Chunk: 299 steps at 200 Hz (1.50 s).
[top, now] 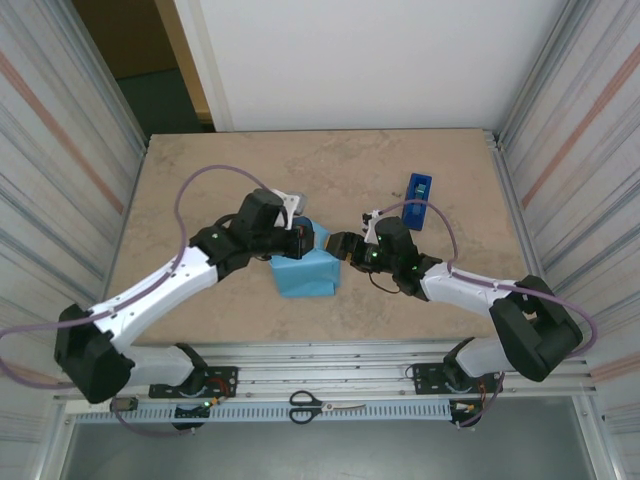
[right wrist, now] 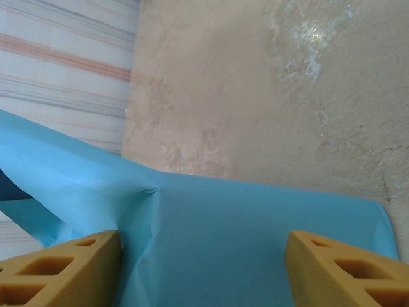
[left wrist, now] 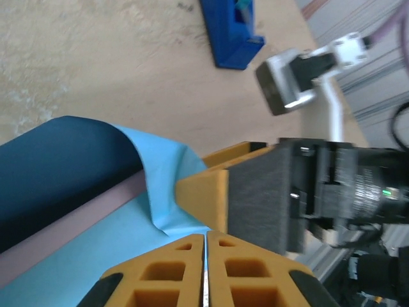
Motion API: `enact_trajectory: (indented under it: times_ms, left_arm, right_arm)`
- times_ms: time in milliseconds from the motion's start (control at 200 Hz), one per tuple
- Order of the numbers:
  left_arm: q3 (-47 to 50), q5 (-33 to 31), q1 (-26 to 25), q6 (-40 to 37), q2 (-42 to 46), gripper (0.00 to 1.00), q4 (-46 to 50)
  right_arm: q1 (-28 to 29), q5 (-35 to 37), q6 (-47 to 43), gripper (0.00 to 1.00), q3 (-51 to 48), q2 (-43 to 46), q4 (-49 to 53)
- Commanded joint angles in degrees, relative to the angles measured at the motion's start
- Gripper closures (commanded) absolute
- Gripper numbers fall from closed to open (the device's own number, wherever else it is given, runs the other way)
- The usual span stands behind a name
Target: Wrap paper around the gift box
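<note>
Sky-blue is the face of the paper (top: 305, 272) I see from above. Where does it lie? (Ana)

Mid-bench (top: 200, 180), bunched into a low mound between the two wrists. From the left wrist the sheet curls over, and its dark navy face shows inside the fold. (Ben)

And the gift box (left wrist: 77, 220)? (Ana)

A pale pink strip runs under that navy fold, with sky-blue sheet on its near side. I take it for the box's edge; the rest is covered. (Ben)

How do the left fingers (left wrist: 169, 272) stand? (Ana)

Pressed flat together, only a hairline between them, right at the paper's curled edge. Whether the sheet is nipped in that line I cannot tell. (Ben)

The right fingers (right wrist: 64, 268)? (Ana)

Wide apart, one at either side of the right wrist view, with sky-blue paper spanning the gap between them; a small crease runs in it near the left one. From the left wrist, one of them, orange with a grey pad, stands just beside the paper's corner and close to the left pair. (Ben)

Anything else about? (Ana)

A dark-blue tape dispenser (top: 420, 188) on the bench, beyond the right arm and apart from the paper. Black-handled scissors (top: 322, 406) lie on the metal rail (top: 260, 409) at the near edge, between the two bases. (Ben)
</note>
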<state>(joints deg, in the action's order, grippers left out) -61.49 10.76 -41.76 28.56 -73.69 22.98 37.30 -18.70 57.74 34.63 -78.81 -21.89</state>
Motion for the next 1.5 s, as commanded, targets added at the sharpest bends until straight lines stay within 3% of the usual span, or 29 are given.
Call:
enact_trajectory:
  times_ms: [0, 446, 782, 877, 977, 1142, 1228, 1493]
  left_arm:
    - [-2.5, -1.4, -0.2, 1.2, -2.4, 0.91, 0.6]
    - [-1.4, -1.1, -0.7, 2.2, -8.4, 0.9, -3.2]
    - [2.4, -2.6, -0.9, 1.2, -8.8, 0.91, 0.2]
    - [3.9, -2.6, -0.9, 1.3, -8.8, 0.92, -0.1]
    - [4.0, -2.7, -0.9, 1.3, -8.9, 0.94, 0.3]
    - [4.5, -3.3, -1.0, 1.3, -8.1, 0.94, -0.3]
    - [4.7, -3.5, -1.0, 1.4, -7.9, 0.95, -0.7]
    - [5.6, -4.3, -1.5, 1.8, -7.7, 0.95, -1.9]
  right_arm:
    - [1.1, 1.6, -0.1, 0.33, -2.2, -0.4, 8.0]
    - [0.7, 1.2, -0.4, 0.34, -1.6, -0.2, 8.6]
    - [-1.6, -1.7, -5.5, 0.33, 3.6, 1.2, 12.7]
    - [-4.2, -3.6, -12.1, 0.34, 7.6, 2.3, 16.8]
    - [-7.3, -7.5, -22.3, 0.47, 12.9, 2.6, 21.9]
    - [-10.2, -13.3, -45.3, 0.5, 18.0, -0.9, 25.6]
    - [-10.9, -20.2, -56.9, 0.49, 18.3, -3.0, 22.7]
    - [-11.7, -33.6, -75.1, 0.5, 26.4, -12.8, 26.1]
